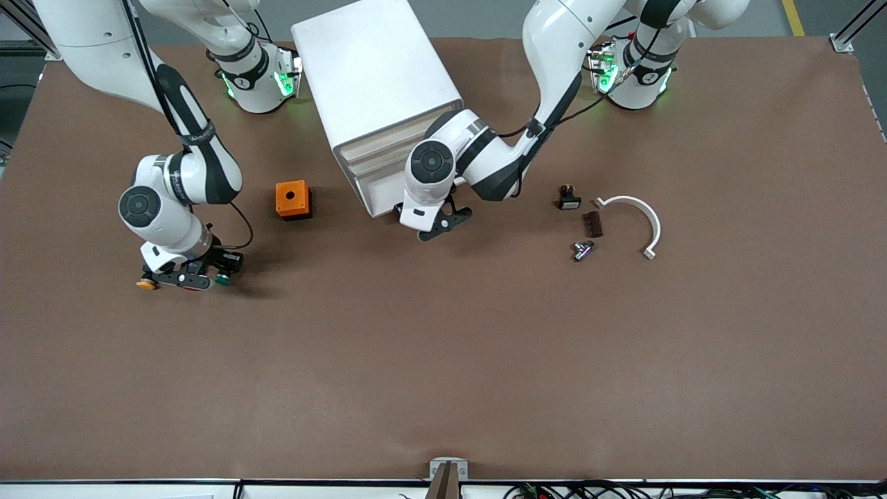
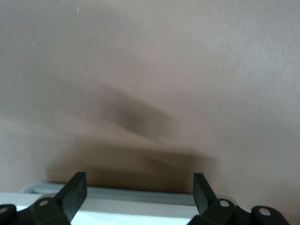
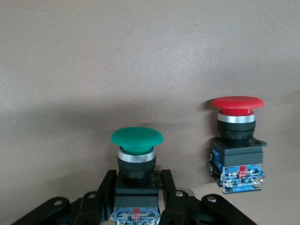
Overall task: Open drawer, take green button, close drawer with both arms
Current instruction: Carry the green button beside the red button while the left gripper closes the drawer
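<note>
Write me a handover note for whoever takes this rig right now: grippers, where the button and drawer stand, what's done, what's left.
Right gripper: shut on the green button, low over the table at the right arm's end, beside the red-capped button; a yellow-capped button is there too.
Left gripper: open, holding nothing, at the front of the white drawer unit.
Done: green button is in the grip.
Left: whether the drawer is fully shut I cannot tell, so check it and push it closed with the left arm if needed.

Left claw [image 2: 139,193] agape; right claw [image 3: 136,199] seemingly clenched, the latter low.
</note>
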{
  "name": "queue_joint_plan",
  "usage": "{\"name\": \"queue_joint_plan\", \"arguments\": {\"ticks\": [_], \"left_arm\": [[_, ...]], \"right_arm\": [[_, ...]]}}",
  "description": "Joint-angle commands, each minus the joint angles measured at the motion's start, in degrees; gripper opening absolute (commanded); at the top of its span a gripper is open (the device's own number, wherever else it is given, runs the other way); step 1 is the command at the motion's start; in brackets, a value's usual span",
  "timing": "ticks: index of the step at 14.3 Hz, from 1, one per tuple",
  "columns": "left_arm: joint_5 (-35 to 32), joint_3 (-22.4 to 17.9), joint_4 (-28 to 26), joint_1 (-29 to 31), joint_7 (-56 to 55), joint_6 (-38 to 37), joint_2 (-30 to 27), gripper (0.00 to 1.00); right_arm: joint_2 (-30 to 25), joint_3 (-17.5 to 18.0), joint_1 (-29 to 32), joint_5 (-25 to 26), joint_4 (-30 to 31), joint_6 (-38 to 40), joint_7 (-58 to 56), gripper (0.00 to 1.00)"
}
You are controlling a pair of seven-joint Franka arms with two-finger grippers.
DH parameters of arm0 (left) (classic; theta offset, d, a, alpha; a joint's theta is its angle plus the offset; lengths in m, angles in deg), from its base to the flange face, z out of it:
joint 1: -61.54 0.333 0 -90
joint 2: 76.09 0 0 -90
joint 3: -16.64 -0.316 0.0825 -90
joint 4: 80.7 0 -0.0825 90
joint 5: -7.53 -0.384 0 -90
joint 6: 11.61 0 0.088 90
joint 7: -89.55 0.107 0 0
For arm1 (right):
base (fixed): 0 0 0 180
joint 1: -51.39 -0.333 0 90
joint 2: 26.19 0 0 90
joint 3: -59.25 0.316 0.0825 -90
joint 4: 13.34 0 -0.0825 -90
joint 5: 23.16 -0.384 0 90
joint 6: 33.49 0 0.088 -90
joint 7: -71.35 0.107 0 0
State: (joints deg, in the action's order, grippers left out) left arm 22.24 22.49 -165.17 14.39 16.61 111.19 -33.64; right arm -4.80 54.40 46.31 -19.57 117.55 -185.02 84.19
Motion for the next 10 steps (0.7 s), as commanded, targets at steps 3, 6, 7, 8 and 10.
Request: {"name": "queue_joint_plan", "arguments": {"ticks": [3, 6, 7, 8, 10], "left_arm": [[3.66, 0.57, 0.27, -1.37, -0.71, 0.24, 0.09, 1.0], [7.06, 1.01, 0.36, -1.46, -0.8, 0.24, 0.09, 1.0], [8.92, 1.01, 0.36, -1.55, -0.45, 0.24, 0.09, 1.0], [9.54, 1.01, 0.36, -1.55, -0.71, 0.24, -0.09, 1.0], [10.95, 0.92, 0.36, -1.55, -0.8, 0.24, 0.0, 1.0]], "right_arm": [[0.22, 0.81, -0.46, 0.72, 0.94, -2.02, 0.35, 0.0], [0.22, 0.9, -0.55, 0.72, 0.86, -2.02, 0.43, 0.0], [0.31, 0.81, -0.55, 0.72, 0.77, -2.02, 0.43, 0.0], [0.4, 0.81, -0.55, 0.72, 0.68, -2.02, 0.43, 0.0], [0.75, 0.81, -0.46, 0.72, -0.02, -2.02, 0.52, 0.0]]}}
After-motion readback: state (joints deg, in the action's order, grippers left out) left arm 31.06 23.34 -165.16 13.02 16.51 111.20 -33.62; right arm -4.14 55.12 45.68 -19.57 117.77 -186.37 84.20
